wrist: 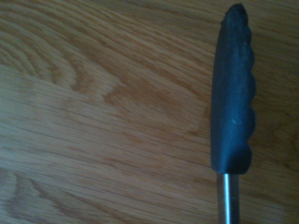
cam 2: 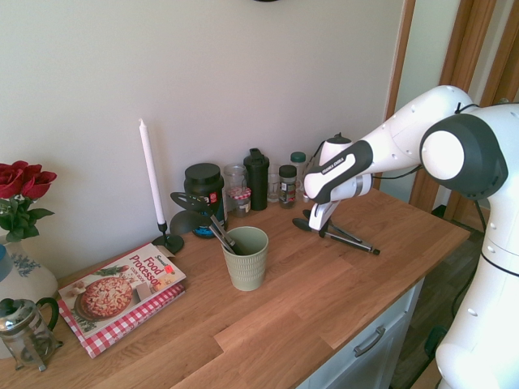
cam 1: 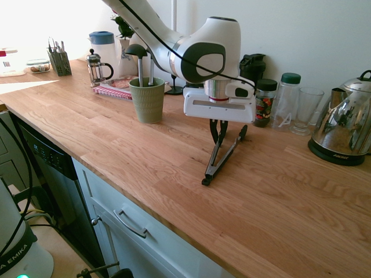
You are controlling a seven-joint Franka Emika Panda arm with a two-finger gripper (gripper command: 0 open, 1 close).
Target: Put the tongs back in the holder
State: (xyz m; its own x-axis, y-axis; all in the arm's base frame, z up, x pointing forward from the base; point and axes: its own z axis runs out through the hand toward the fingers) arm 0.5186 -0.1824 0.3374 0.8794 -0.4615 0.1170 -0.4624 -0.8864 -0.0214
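Observation:
The tongs (cam 1: 223, 159) lie on the wooden counter with their joined end toward the counter's front edge and their black tips toward the wall. My gripper (cam 1: 218, 132) comes down on one of their arms near its tip and is shut on it, while the other tip (cam 1: 242, 133) stands free to the side. In the wrist view a black scalloped tip on a metal arm (wrist: 232, 102) shows over the wood grain. The holder (cam 1: 147, 99), a ribbed pale green cup, stands upright apart from the gripper, further along the counter. A black ladle (cam 1: 137, 52) and another utensil stick out of it.
A steel kettle (cam 1: 342, 130), a drinking glass (cam 1: 304, 110), a clear bottle (cam 1: 287, 98) and a spice jar (cam 1: 265, 103) line the wall behind the gripper. Beyond the holder are a cookbook (cam 2: 122, 292), a French press (cam 1: 97, 66), a cutlery caddy (cam 1: 59, 61) and a tall candle (cam 2: 152, 182).

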